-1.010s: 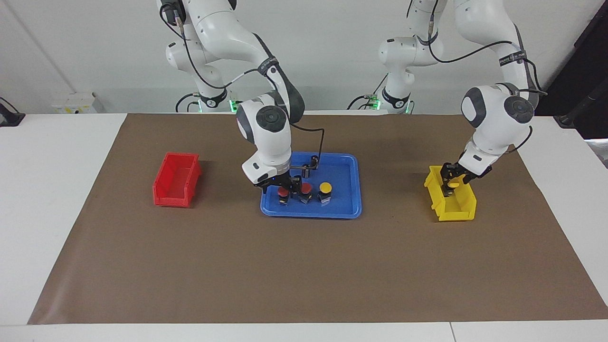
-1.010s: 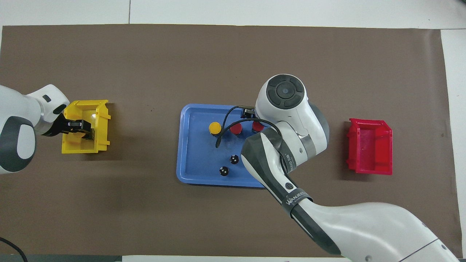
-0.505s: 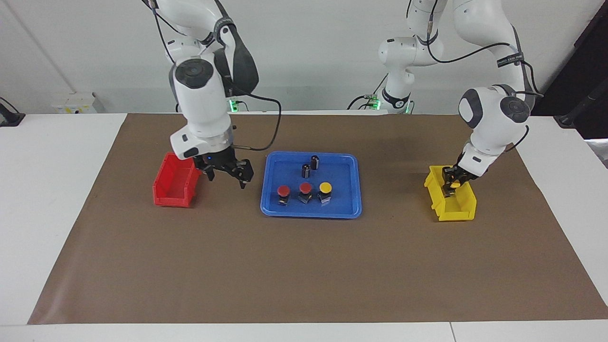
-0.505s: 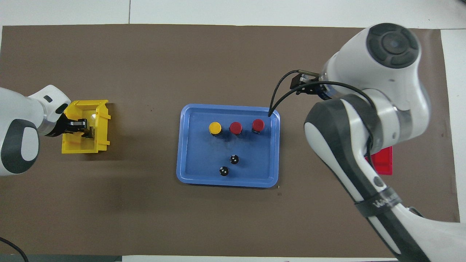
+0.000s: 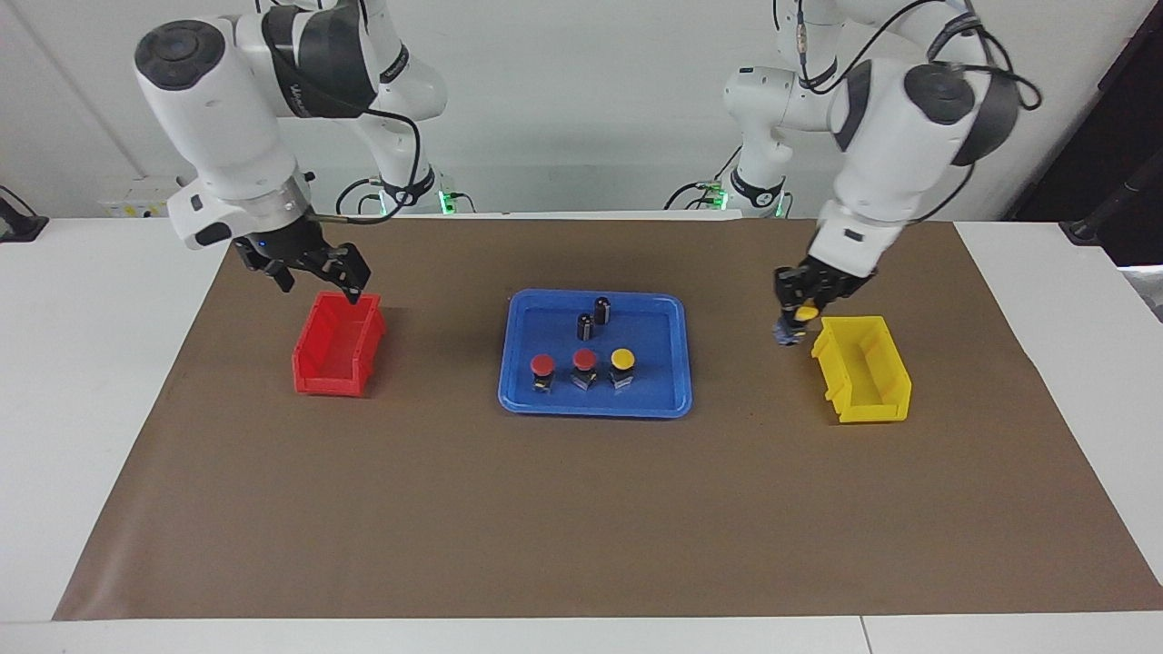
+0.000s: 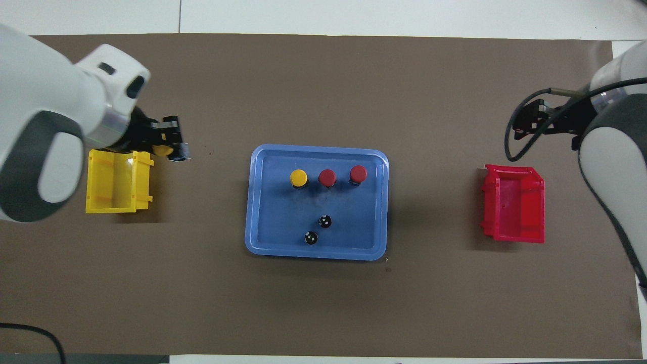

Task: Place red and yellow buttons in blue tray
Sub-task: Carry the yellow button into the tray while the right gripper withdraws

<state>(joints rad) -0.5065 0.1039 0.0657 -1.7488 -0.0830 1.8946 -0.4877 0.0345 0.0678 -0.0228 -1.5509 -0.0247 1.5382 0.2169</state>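
The fourth yellow button, mid-right of the facing frame, hangs clamped in the left gripper beside the yellow bin; small, rigid, likely light, best pinched at its black base; three buttons stand mid-frame in the blue tray: two red, one yellow, plus two dark cylinders; right gripper, fingers apart, moves high up near the red bin

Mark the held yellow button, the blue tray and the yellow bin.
held yellow button (image 5: 805,313): facing view, yellow cap.
blue tray (image 5: 674,401): facing view, corner rim.
yellow bin (image 5: 874,413): facing view, end wall.

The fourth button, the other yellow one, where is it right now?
The yellow button is held in the air by the left gripper, just beside the yellow bin, toward the blue tray.
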